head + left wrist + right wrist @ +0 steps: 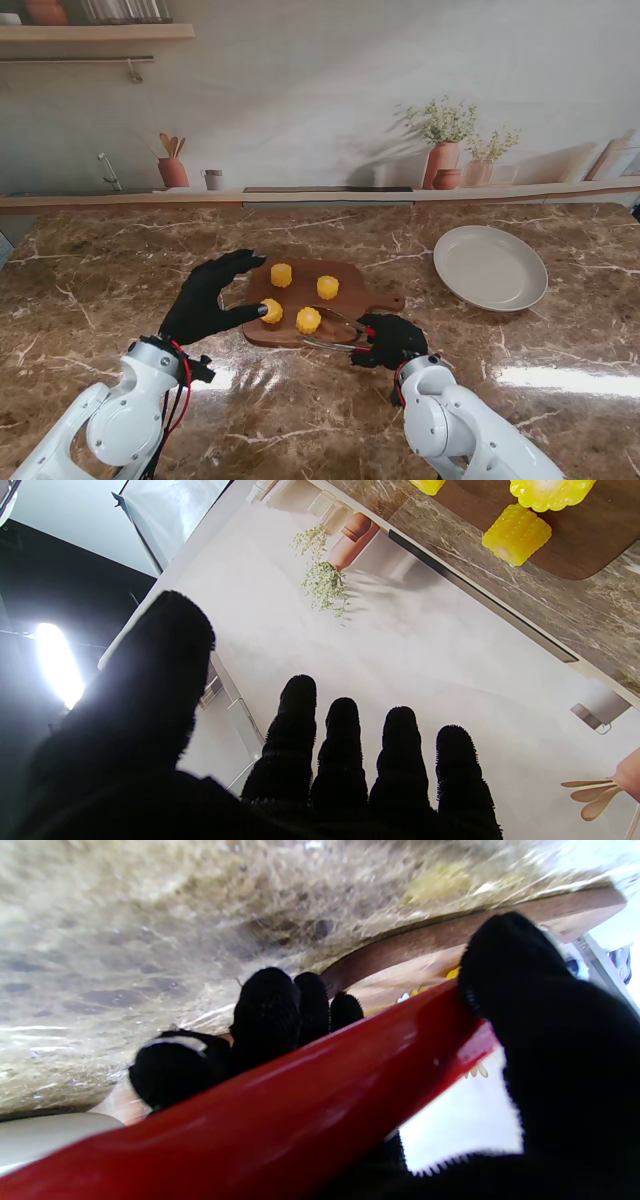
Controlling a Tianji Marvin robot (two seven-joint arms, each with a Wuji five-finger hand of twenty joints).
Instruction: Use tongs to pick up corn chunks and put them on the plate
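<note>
**Tongs in our right hand, at the board**

Our right hand (392,340) is closed around the tongs (335,333), whose red handle (280,1100) fills its wrist view; the metal arms reach from the hand toward our left, and their tips lie at the nearest corn chunk (308,320). Our left hand (208,297) holds nothing, its fingers (345,745) spread and its thumb tip high above the table, clear of a second corn chunk (271,311) just beside the first. Two more chunks (281,274) (327,287) stand farther from us on the cutting board (385,300), beyond both hands. The plate (490,267) lies well to the right of our right hand and farther from us.
</note>
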